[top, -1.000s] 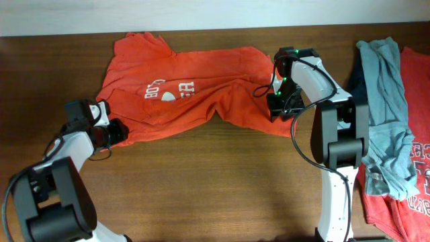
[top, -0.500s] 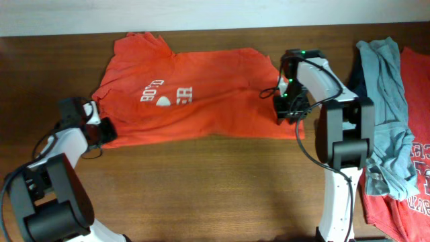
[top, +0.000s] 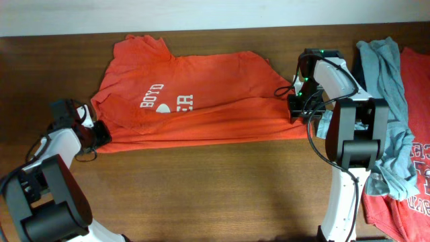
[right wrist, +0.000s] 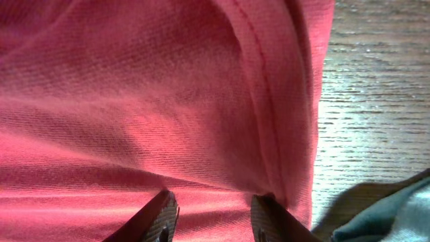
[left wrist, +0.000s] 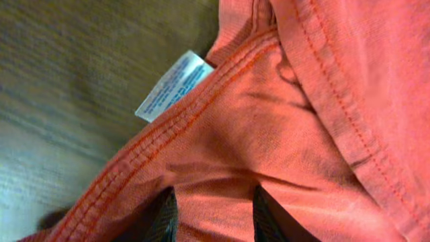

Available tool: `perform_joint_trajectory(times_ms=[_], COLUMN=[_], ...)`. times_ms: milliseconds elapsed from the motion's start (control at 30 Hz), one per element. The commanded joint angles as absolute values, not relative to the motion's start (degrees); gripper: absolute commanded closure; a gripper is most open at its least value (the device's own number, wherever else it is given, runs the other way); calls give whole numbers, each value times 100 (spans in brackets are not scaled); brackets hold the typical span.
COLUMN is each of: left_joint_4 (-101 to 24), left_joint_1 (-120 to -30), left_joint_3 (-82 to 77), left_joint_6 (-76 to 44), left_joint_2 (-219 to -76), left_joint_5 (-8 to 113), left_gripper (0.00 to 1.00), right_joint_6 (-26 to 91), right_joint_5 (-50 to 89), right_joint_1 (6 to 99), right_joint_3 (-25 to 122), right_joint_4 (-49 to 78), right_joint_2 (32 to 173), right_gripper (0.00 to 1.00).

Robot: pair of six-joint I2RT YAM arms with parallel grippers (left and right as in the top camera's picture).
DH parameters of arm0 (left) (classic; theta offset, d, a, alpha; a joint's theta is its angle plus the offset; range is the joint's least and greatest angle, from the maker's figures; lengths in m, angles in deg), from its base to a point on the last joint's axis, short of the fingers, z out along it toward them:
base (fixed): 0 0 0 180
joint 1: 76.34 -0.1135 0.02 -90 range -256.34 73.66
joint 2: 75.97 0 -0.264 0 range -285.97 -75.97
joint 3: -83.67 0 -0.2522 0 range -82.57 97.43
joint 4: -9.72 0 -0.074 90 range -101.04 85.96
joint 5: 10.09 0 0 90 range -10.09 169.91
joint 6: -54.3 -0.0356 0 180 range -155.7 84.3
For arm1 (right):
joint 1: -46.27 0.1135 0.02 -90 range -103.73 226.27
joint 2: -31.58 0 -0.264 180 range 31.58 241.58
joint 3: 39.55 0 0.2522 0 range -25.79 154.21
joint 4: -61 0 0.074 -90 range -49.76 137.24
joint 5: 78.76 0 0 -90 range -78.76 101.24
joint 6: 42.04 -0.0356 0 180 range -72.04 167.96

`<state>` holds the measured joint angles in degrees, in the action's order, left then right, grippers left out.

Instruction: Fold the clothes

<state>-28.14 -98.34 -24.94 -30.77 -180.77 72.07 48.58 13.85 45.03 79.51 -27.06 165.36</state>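
Orange-red T-shirt (top: 195, 101): lay spread flat across the far middle of the table, print side up, stretched sideways between the two arms, with a long crease along its near part.
White print (top: 168, 104): sat on the left half of the chest, right way up from overhead; the letters "BOYD" could be read.
Care label (left wrist: 171, 84): a small white tag stuck out from the stitched seam in the left wrist view, over bare wood.
Left gripper (top: 99, 132): was part open, pressed on the shirt's near-left corner; in its wrist view the fabric ran down between the two fingers (left wrist: 166, 214).
Right gripper (top: 299, 111): was part open, pressed on the shirt's right edge by the hem; orange cloth lay beneath its parted fingers (right wrist: 161, 212).
Grey-blue T-shirt (top: 390, 101): lay crumpled in a long strip at the table's right, just beyond the right arm; one corner showed in the right wrist view.
Navy garment (top: 356, 77): peeked from under the grey-blue one's left edge.
Second orange-red T-shirt (top: 410, 202): lay beneath the pile at the far right, with white lettering.
Table (top: 215, 195): dark brown wood.
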Motion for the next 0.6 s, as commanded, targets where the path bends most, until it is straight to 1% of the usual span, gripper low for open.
perform_joint_trajectory(times_ms=[0, 33, 133, 200, 333, 400, 567], left_joint_4=[-3454, -3734, -4075, -4221, -4357, -4424, -4422], left_joint_1=[-9972, -9974, -9976, -9976, -9976, -9976, -9976], left_joint_3=[-2875, -2875, -2875, -2875, -2875, -2875, -2829], left_joint_6=[-3121, -3123, -3126, -3123, -3126, -3126, -3126], left_joint_2=[-18514, -18514, -18514, -18514, -18514, -18514, -18505], left_joint_5=[7568, 7520, 7524, 7548, 7649, 7646, 7622], left_gripper=[63, 67, 69, 69, 69, 69, 69], right_joint_6=[4922, 4922, 4920, 4922, 4920, 4915, 4917], right_joint_5=[795, 797, 797, 797, 797, 802, 950], right_joint_1=[4287, 4287, 4287, 4287, 4287, 4287, 4287], right_joint_3=[7802, 7787, 7763, 7693, 7518, 7503, 7516], right_joint_4=[-2881, -3096, -3417, -3618, -3616, -3592, -3570], right_joint_2=[16599, 16599, 16599, 16599, 16599, 16597, 16396], right_gripper=[58, 58, 57, 57, 58, 64, 64])
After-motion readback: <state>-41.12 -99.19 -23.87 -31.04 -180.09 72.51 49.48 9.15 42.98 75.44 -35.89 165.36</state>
